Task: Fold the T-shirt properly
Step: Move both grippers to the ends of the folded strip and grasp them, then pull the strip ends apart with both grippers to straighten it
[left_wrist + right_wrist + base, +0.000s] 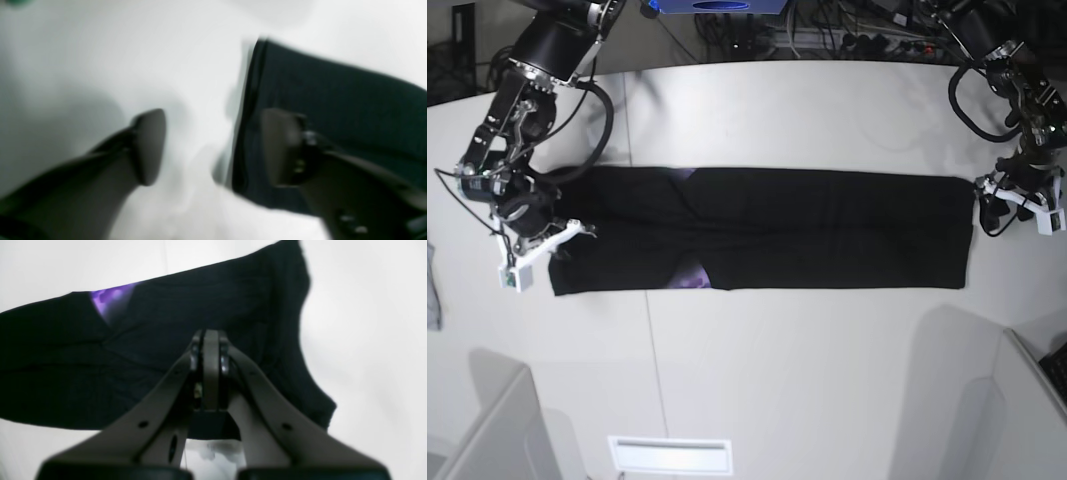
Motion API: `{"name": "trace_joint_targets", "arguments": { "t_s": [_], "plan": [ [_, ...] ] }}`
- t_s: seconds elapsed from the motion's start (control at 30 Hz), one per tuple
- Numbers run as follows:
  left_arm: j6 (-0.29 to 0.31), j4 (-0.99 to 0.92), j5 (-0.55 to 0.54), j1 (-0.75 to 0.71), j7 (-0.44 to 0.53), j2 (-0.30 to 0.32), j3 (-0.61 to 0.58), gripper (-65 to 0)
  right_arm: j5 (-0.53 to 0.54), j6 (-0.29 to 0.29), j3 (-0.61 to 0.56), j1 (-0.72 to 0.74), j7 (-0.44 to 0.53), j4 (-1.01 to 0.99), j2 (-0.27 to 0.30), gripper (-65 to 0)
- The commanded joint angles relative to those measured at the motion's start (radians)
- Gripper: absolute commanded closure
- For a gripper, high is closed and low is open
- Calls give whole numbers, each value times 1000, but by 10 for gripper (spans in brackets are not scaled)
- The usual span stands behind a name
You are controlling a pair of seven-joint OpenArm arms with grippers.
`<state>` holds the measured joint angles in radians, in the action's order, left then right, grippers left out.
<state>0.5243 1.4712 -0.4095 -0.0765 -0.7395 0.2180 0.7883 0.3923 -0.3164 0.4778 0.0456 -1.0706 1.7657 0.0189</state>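
Observation:
The black T-shirt lies on the white table as a long flat strip running left to right, with small purple patches of print showing. My left gripper stands open at the strip's right end. One finger hangs over the cloth and the other over bare table, and nothing is held. In the base view this gripper sits just off the shirt's right edge. My right gripper is shut, its tips over the cloth at the left end. Whether it pinches cloth does not show.
A small grey cloth scrap lies at the table's far left edge. Cables and a blue box sit behind the table. Grey panels stand at the front left and front right.

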Motion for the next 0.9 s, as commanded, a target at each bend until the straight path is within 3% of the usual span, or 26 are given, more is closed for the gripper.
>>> {"name": "trace_joint_targets", "arguments": {
  "t_s": [0.0,0.07,0.63,0.73,0.87],
  "plan": [
    [6,-2,-38,13,51,14,-3,-525,7,-2,2,13,20,20,13,0],
    [6,-34,-44,34,73,11,-11,-548,7,-2,2,12,20,16,13,0],
    [1,-369,-33,194,74,13,-59,-538,7,-2,2,-17,26,16,17,0],
    [1,-384,-33,194,74,27,-103,-406,7,-2,2,-17,26,15,16,0],
    [1,-412,-38,191,76,39,-145,-128,7,-2,3,-17,26,16,17,0]
  ]
}}
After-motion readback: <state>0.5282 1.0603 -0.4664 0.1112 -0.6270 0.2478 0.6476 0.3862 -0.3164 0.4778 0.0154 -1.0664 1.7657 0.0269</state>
